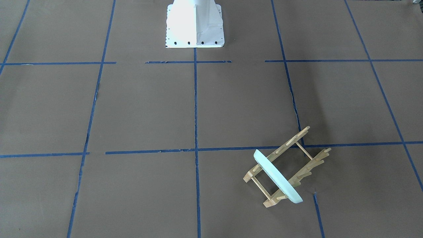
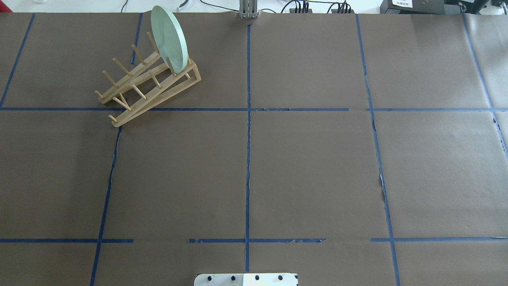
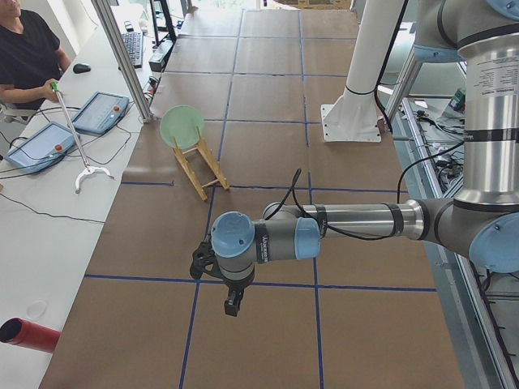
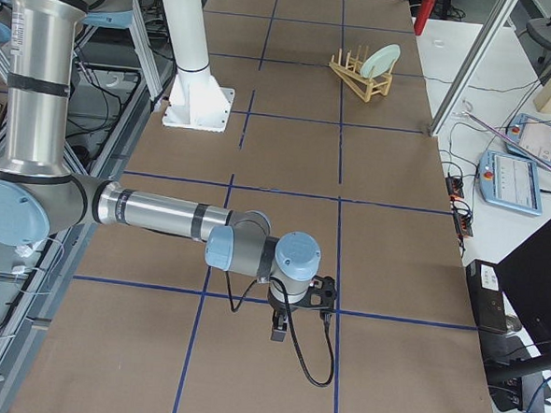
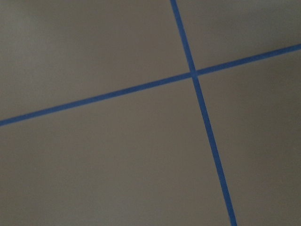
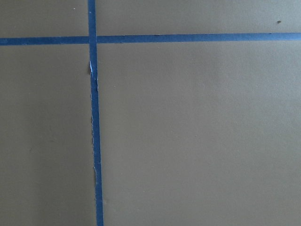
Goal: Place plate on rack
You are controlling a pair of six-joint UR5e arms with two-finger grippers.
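Overhead exterior shows the plate (image 2: 170,39) set on edge between the pegs at the far end of the rack (image 2: 151,85). It lies well apart from both claws, nearer the left claw (image 3: 233,306) than the right claw (image 4: 280,330). Whether either claw is apart or together cannot be told.

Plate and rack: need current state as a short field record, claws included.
plate: on edge, upright with a slight lean, slotted between pegs
rack: on the table, far from the base, on the robot's left side
slot used: rack end farthest from the robot
left claw: over bare table, well clear of the rack; open or shut cannot be told
right claw: over bare table at the opposite end; open or shut cannot be told
contact: neither claw touches the plate
task: looks done
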